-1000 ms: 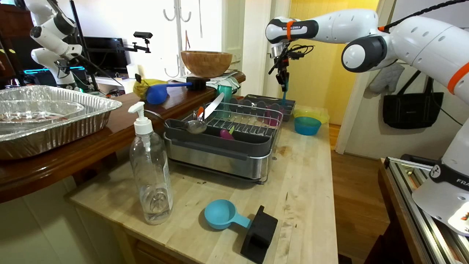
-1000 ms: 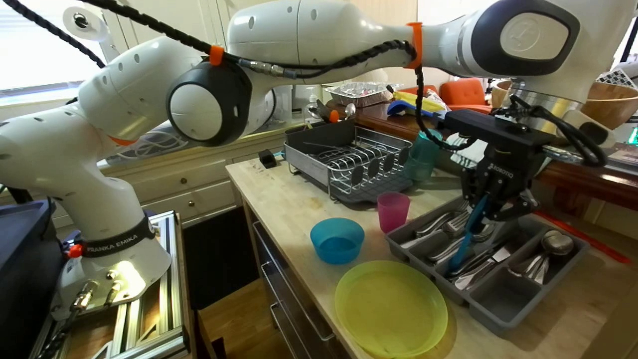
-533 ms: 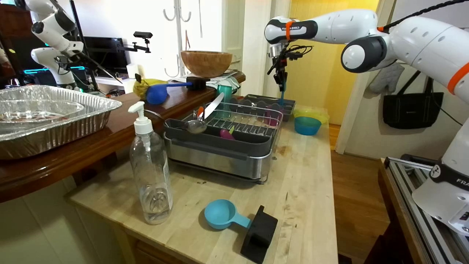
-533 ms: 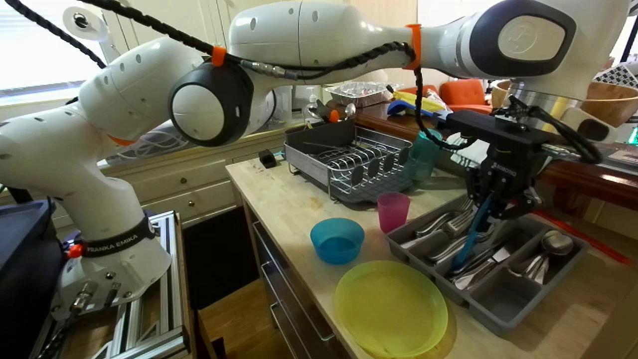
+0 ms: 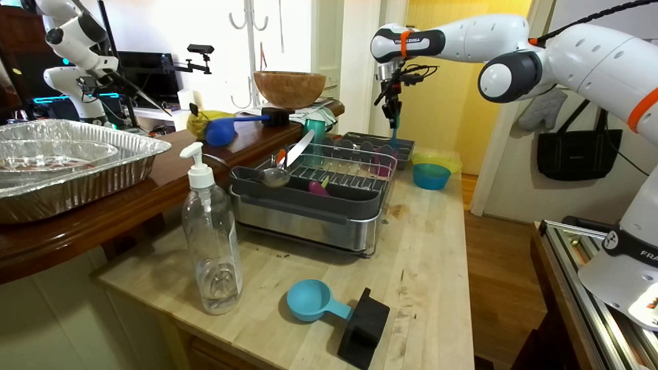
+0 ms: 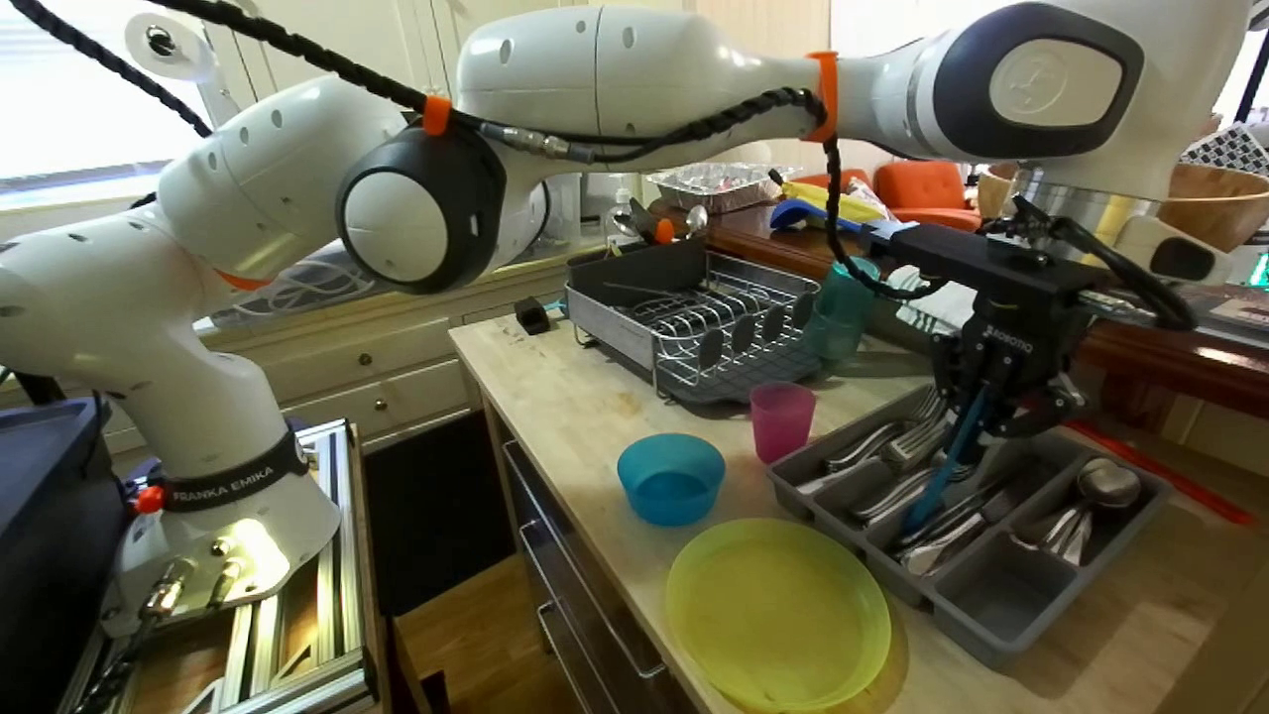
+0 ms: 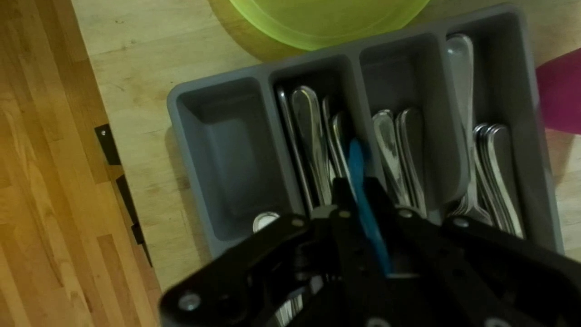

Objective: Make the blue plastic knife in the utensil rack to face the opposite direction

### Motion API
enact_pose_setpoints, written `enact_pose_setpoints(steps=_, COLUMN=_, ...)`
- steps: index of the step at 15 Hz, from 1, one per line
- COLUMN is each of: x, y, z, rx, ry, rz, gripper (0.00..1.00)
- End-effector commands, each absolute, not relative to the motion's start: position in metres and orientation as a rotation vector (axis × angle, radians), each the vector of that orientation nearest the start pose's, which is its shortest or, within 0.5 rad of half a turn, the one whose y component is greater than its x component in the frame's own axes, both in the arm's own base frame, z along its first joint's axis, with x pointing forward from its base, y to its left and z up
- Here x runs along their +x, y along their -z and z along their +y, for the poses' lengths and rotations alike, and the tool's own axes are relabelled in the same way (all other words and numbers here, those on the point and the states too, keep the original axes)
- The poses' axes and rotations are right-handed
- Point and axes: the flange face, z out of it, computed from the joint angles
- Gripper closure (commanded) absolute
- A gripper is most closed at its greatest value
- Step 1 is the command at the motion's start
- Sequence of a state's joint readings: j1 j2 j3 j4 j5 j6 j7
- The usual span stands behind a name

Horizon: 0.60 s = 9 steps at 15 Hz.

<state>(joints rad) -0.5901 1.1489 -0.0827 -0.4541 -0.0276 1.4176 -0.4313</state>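
Claw [image 7: 358,184]: nearly closed, pinching the blue knife [image 6: 945,468], presumably to steer it.
Blue knife: slanting, lower end inside a compartment of the grey tray [image 7: 233,159]; the tilt would suit turning it round.
Steel cutlery [image 7: 311,118]: lengthwise alongside, probably the line to match.

– Where's room in the utensil tray [image 7: 355,63]?
– The outer corner compartment [image 7: 229,159], down to its floor; cutlery [image 7: 264,221] pokes in at 1 end.
– Outside it?
– The pink cup [image 7: 563,93] blocks 1 side, the yellow plate [image 7: 329,20] another.
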Motion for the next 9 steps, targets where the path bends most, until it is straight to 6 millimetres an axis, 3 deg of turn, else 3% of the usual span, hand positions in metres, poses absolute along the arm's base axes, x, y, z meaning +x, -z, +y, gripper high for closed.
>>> enact_pose_setpoints(steps=1, x=0.637, y=-0.307, z=-0.465, rx=-3.143, ry=-0.241, rz=0.361, gripper=0.57)
enact_pose_setpoints(steps=5, x=0.643, y=-0.286, z=-0.469, rx=-3.162, ry=-0.175, rz=0.395, gripper=0.26)
enact_pose_setpoints(steps=9, x=0.648, y=-0.286, z=-0.468, rx=-3.147, ry=-0.114, rz=0.454, gripper=0.0)
